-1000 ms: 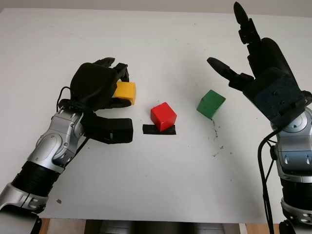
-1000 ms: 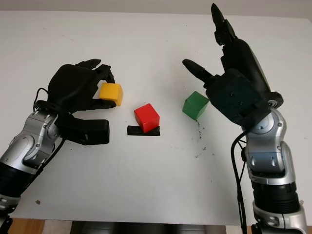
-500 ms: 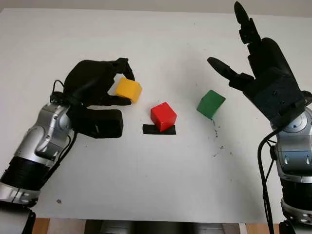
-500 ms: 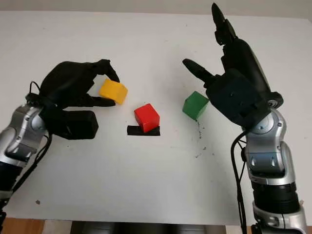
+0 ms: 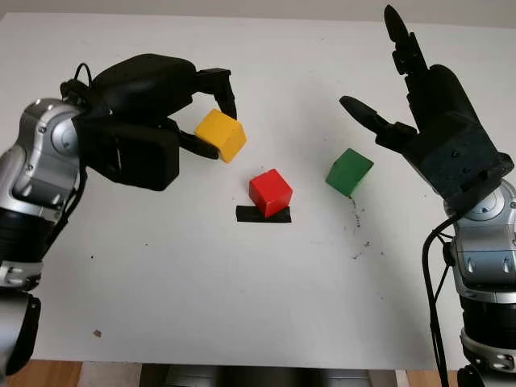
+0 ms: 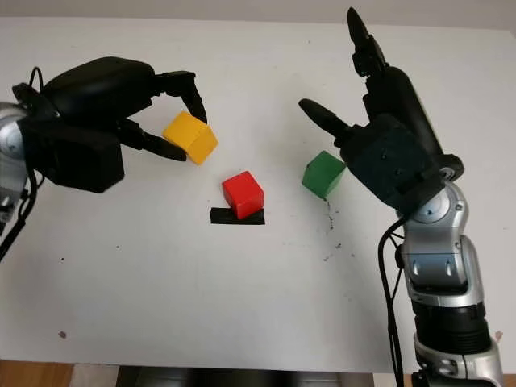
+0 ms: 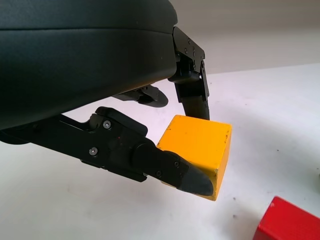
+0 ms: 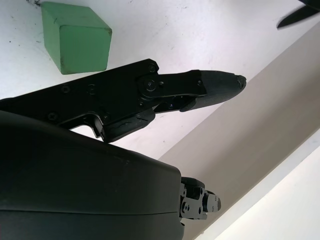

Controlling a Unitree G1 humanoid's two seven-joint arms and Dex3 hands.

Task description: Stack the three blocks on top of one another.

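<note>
yellow block (image 5: 221, 135) pinched in the left hand (image 5: 149, 101), lifted off the white surface (image 5: 242, 282)
black fingers (image 7: 165, 167) clamp the tilted cube on opposite faces, up and left of the red block (image 5: 270, 192), which sits on a strip of black tape (image 5: 264, 214). the green block (image 5: 349, 172) rests just right of it; beyond that the right hand (image 5: 435, 121) is raised, released and empty.
</note>
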